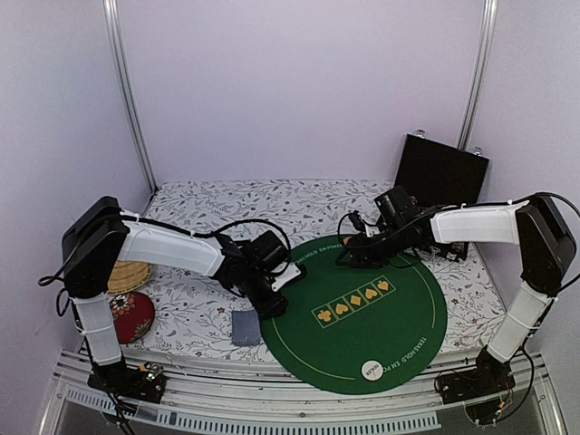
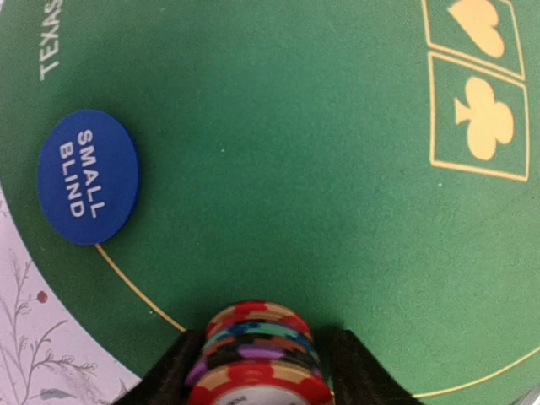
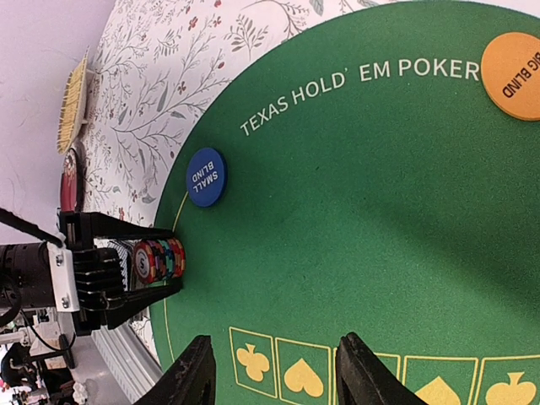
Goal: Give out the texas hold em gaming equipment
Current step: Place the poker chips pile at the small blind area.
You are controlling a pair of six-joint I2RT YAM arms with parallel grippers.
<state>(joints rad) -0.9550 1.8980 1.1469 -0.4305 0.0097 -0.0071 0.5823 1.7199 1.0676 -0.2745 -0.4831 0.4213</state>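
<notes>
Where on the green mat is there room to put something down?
The widest bare green lies between the blue disc, the orange disc and the printed card boxes. More lies between those boxes and the white disc. Crowded: the left edge of the mat, where the left gripper flanks the chip stack.
</notes>
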